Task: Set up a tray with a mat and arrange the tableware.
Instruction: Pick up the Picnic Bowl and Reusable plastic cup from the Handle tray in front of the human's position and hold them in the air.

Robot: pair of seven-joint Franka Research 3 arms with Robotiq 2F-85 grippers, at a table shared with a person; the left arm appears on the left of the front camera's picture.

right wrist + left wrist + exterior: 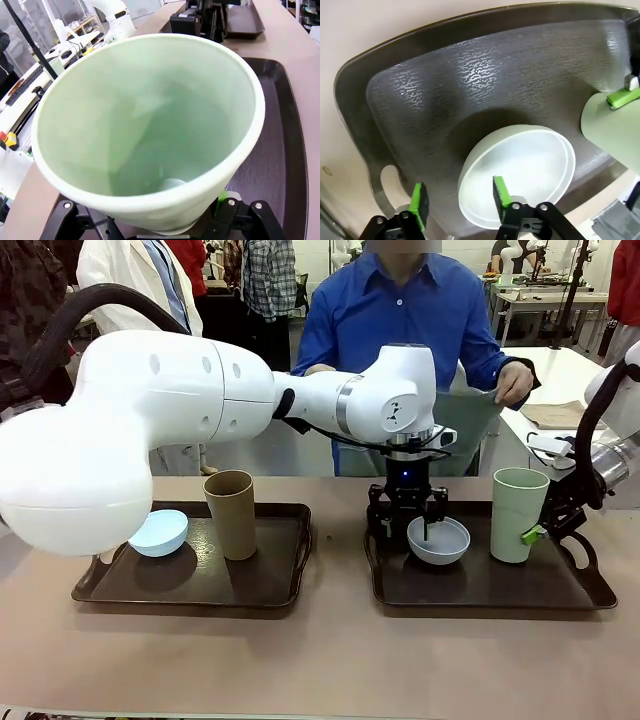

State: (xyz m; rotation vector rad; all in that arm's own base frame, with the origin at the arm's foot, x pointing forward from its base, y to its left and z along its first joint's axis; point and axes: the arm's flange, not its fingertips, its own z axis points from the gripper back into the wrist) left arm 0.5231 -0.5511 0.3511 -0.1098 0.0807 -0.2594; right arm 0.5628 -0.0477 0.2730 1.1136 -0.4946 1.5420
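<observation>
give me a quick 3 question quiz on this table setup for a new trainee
1. True or false: the brown cup and the blue bowl stand on the same tray.
2. How is the left gripper set at the grey bowl? A: both fingers inside it. B: open, one finger on each side of its rim. C: shut tight, off to one side.
3. Fill in: on the other tray, the grey bowl's neighbour is the ____.

Key: 1 true. 2 B. 3 green cup.

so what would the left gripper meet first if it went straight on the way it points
Likely the whitish-grey bowl: the open left gripper straddles its rim, so one finger would land inside it, the other on the tray. Which touches first is unclear.
</observation>
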